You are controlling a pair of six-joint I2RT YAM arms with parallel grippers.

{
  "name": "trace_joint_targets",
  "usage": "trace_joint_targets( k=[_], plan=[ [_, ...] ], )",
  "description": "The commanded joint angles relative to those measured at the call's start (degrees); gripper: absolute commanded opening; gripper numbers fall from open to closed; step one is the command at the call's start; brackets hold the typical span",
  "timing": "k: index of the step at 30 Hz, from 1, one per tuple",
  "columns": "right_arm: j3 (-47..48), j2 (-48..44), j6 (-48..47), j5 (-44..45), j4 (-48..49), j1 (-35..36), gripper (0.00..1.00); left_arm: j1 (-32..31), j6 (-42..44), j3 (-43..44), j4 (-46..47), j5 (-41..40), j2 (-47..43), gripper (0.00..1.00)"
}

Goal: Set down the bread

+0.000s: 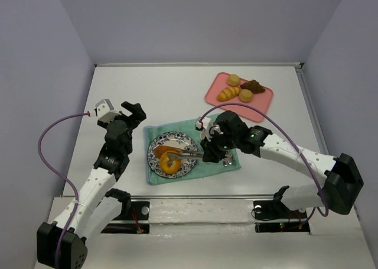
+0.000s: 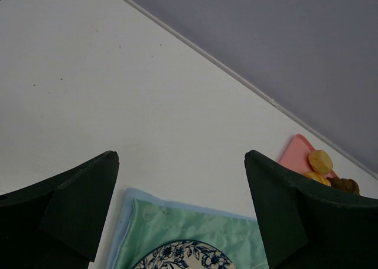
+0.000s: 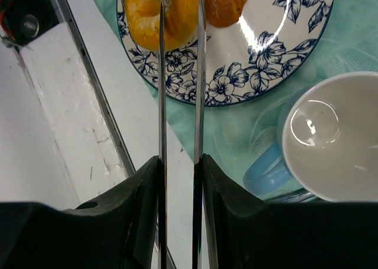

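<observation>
1. The bread (image 3: 142, 9) is lying on the plate (image 3: 236, 86) at the top of the right wrist view, with the tongs (image 3: 161, 91) straddling its right wall.
2. The right gripper (image 3: 180, 162) is squeezing the tongs narrowly. The bread is sitting straight ahead along the blades (leftward in the top view).
3. The left gripper (image 2: 182, 156) is gaping wide and empty, farther off.

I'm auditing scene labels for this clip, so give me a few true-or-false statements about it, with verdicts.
1. The right gripper grips slim metal tongs. True.
2. The white cup with a light blue handle stands on the mint-green cloth. True.
3. The ring-shaped golden bread lies inside that cup. False: it lies on the blue-and-white floral plate.
4. The left gripper is shut on a bun. False: it is open and empty.
</observation>
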Motion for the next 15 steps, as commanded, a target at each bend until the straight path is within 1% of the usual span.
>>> trace_joint_targets(
  k=[1,7,12,15],
  plan=[
    [3.6,0.9,-1.5,3.0,-0.7,0.8,0.34,0.3,-0.4,-0.3,2.9,-1.8,-0.2,0.99],
    [4.8,0.4,-2.2,1.5,-0.6,0.8,0.46,0.3,-0.5,-0.4,2.9,-2.2,-0.4,0.99],
    [5.7,0.7,-2.8,0.1,-0.5,0.8,0.49,0.3,-0.5,-0.3,2.8,-2.2,-0.2,0.99],
    [6.6,1.3,-2.4,2.7,-0.3,0.8,0.50,0.3,-0.5,-0.3,2.8,-2.3,-0.2,0.99]
  ],
)
